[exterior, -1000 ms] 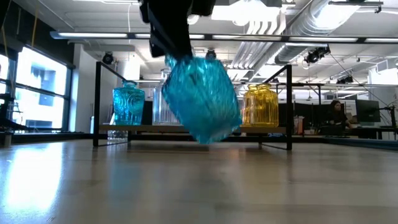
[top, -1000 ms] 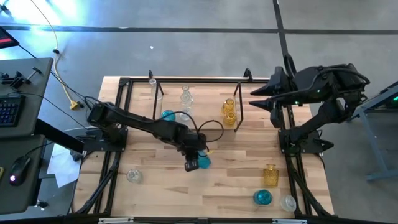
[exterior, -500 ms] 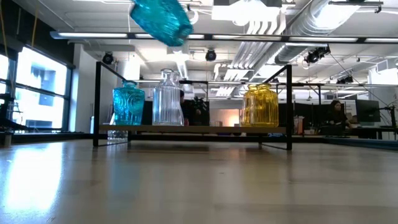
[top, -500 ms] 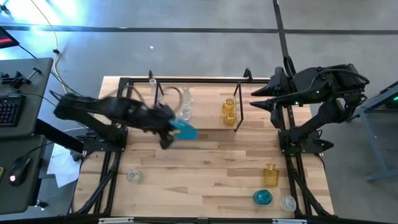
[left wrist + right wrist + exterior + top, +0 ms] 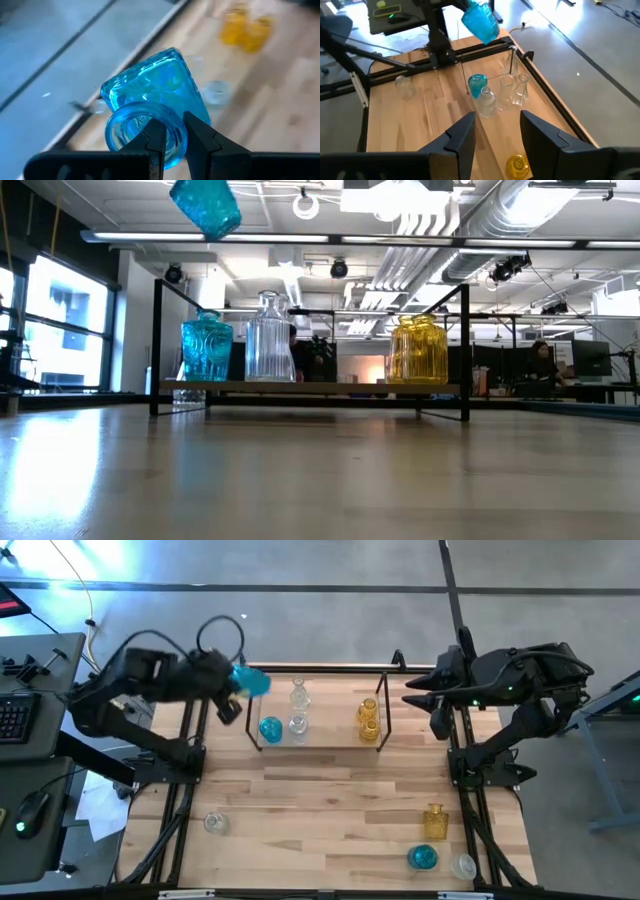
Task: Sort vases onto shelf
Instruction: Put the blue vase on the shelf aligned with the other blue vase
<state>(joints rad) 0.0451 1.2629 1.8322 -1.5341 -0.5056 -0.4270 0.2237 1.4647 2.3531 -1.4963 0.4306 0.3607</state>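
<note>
Left claw (image 5: 172,137) grips blue vase (image 5: 155,97) above shelf (image 5: 320,745).

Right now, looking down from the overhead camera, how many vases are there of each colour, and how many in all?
Blue vases: 3 (one held in the left gripper, one on the shelf, one on the table)
Yellow vases: 3 (two on the shelf, one on the table)
Clear vases: 4 (two on the shelf, two on the table)
Total: 10
</note>
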